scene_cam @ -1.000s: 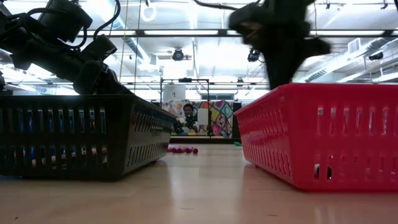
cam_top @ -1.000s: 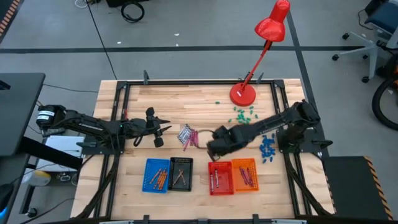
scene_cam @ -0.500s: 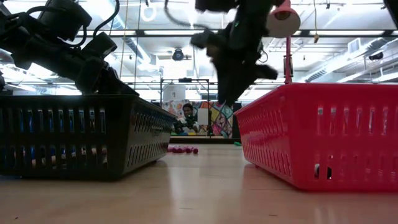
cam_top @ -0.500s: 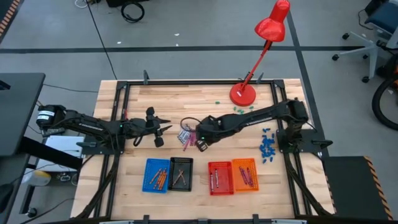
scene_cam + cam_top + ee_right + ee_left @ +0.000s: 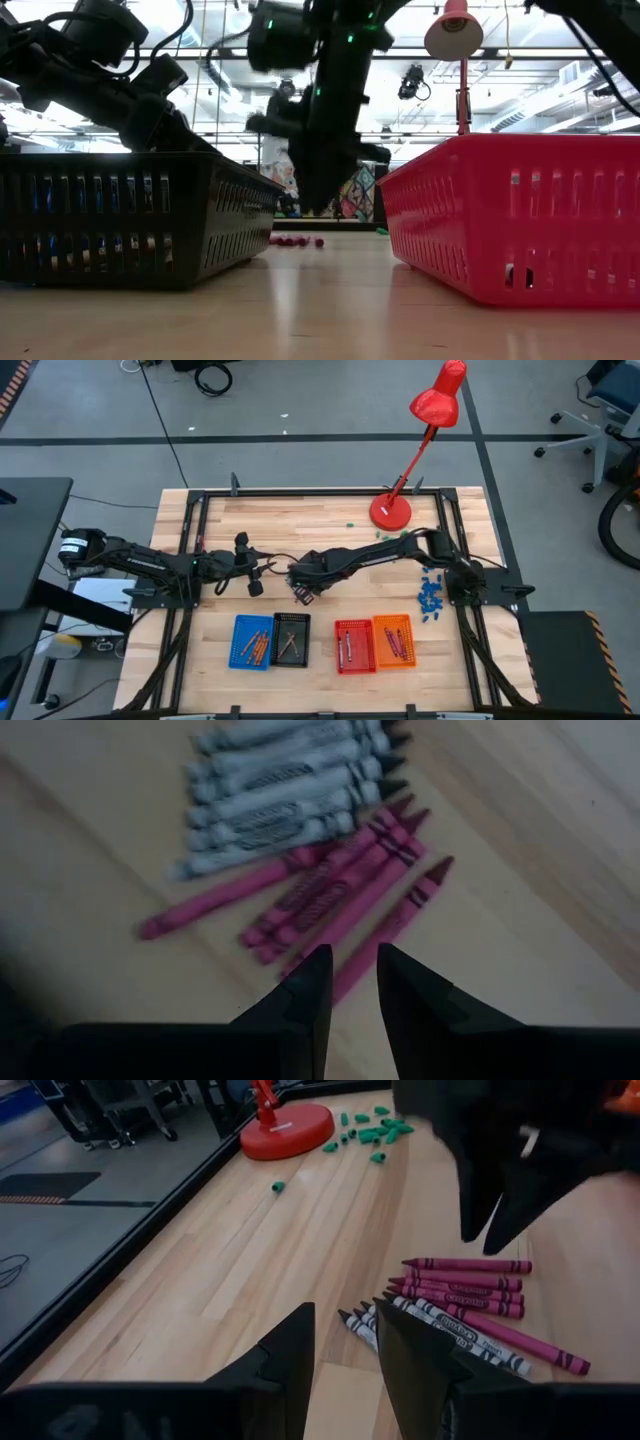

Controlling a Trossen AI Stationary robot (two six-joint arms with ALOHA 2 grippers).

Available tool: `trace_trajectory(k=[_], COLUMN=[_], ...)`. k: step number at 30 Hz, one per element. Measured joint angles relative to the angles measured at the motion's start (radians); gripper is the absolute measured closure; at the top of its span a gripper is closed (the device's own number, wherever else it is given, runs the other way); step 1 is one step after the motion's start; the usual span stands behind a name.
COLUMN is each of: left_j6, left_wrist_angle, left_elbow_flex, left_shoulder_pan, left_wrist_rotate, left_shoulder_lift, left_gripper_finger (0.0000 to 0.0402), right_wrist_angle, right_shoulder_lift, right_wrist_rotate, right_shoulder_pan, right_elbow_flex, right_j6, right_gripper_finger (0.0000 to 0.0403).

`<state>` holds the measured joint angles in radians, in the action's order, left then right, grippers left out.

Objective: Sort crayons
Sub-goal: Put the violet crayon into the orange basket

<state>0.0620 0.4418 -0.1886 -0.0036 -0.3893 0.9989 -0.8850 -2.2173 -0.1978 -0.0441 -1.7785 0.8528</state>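
Crayons point(image 5: 300, 840) lie loose in a pile at the middle of the worktop point(image 5: 330, 525), magenta ones beside grey ones, long axes roughly parallel. The right hand point(image 5: 345, 982) hovers right over them, fingers a narrow gap apart and empty, a magenta crayon point(image 5: 395, 925) running slantwise just ahead of the tips. The left hand point(image 5: 345, 1342), also slightly parted and empty, waits just beside the pile, a little farther off.

The high view looks down at a slant on the whole surface point(image 5: 320, 520). The low view sits at surface height, facing level between a black basket point(image 5: 130, 215) and a red basket point(image 5: 520, 215). Each wrist view looks forward past its own tool — both close on the same crayons point(image 5: 300, 830), also seen from above.
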Motion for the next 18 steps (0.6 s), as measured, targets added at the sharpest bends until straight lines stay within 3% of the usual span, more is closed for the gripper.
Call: trace_trajectory(k=[18], left_j6=[0.002], left_wrist_angle=[-0.008], left_elbow_flex=[0.0], left_shoulder_pan=[0.0], left_wrist_rotate=[0.001], left_shoulder_lift=[0.0], left_gripper_finger=[0.0283], right_wrist_angle=[-0.035], right_shoulder_lift=[-0.069], right_wrist_rotate=[-0.012], right_shoulder_pan=[0.022], right_elbow_flex=[-0.008], right_j6=[0.019], right_gripper_finger=[0.0315])
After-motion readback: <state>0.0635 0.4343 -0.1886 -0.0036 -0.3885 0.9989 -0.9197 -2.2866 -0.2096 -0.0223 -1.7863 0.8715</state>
